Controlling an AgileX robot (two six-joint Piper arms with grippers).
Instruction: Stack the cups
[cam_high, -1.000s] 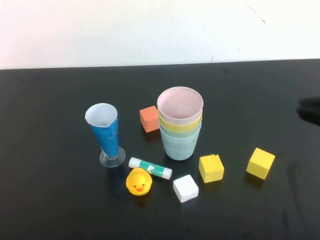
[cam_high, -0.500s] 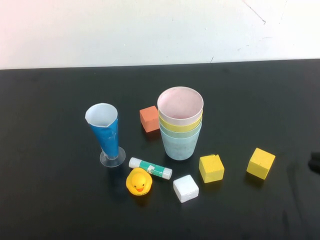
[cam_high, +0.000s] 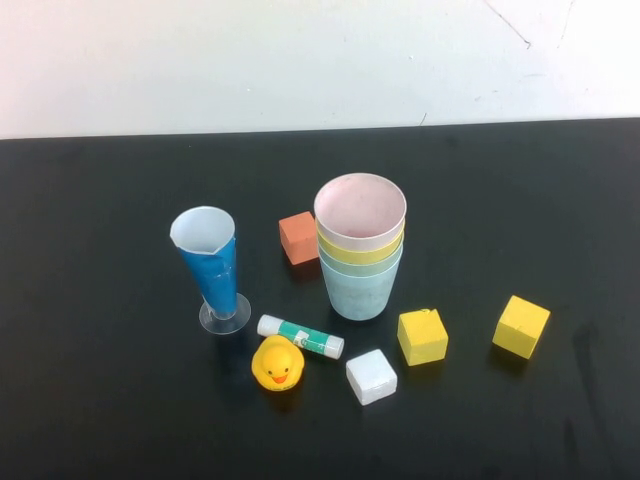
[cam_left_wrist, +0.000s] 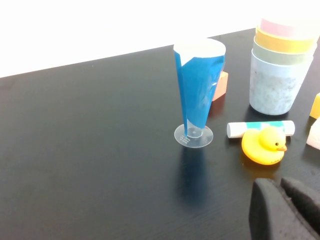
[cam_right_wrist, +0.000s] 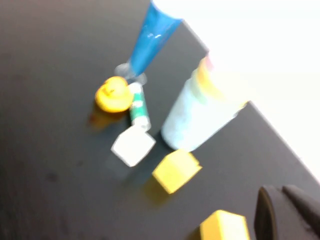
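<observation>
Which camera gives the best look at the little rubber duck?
The left wrist view: the duck is close and sharp, beak and eye showing. The high view shows it small, from above. The right wrist view shows only a blurred yellow blob.

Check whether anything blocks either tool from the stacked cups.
Nothing visible does. The cups are nested in one stack, pink on top. Left tool and right tool show only at their wrist views' edges, away from it.

Cups (cam_high: 360, 245) looked matte plastic, bottom light blue one speckled. Cone glass (cam_high: 212, 265) had glossy blue sleeve, clear plastic base. Duck (cam_high: 277, 362) smooth, rubbery, slight sheen. Bench (cam_high: 100, 380) black, smooth, faintly reflective. Left gripper (cam_left_wrist: 285, 210) and right gripper (cam_right_wrist: 287, 212) looked dark matte.
</observation>
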